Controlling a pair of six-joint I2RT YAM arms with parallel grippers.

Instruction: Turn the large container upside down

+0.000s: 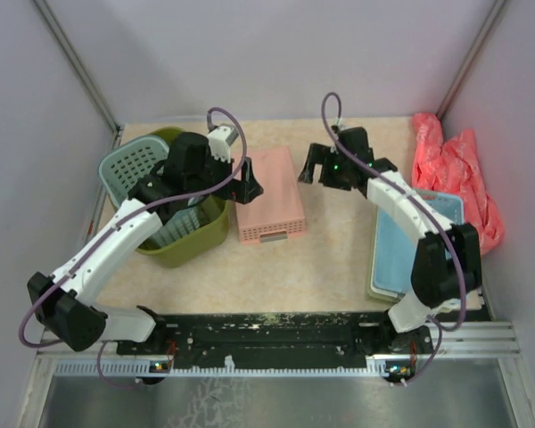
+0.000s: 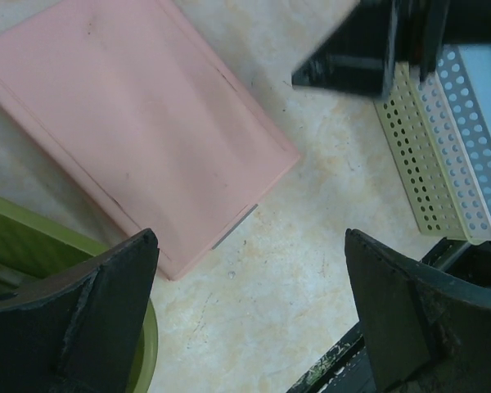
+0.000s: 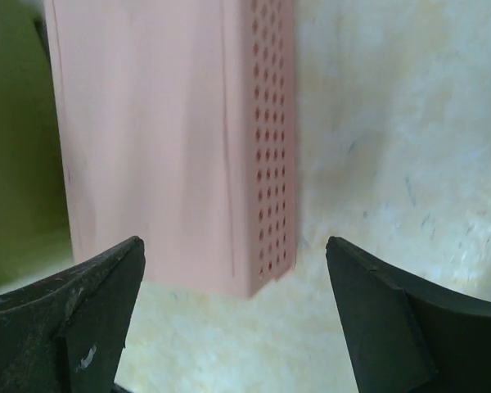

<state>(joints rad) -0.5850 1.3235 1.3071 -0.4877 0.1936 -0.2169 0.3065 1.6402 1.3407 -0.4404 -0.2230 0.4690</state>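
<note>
The green basket (image 1: 196, 242) stands upright at nine o'clock on the table (image 1: 339, 263). Both claws gape empty: the left gripper (image 1: 247, 187) hovers just past the basket's three o'clock rim, and the right gripper (image 1: 314, 166) hangs just right of the pink tray (image 1: 269, 205). I'd bite that rim deep, then tip away from the tray. The left arm (image 1: 116, 236) hides part of the basket's inside. A teal basket (image 1: 132, 165) at its eleven o'clock sits inside it.

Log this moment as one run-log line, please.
green basket: upright | left jaws: open, by its rim | right jaws: open, near pink tray
</note>
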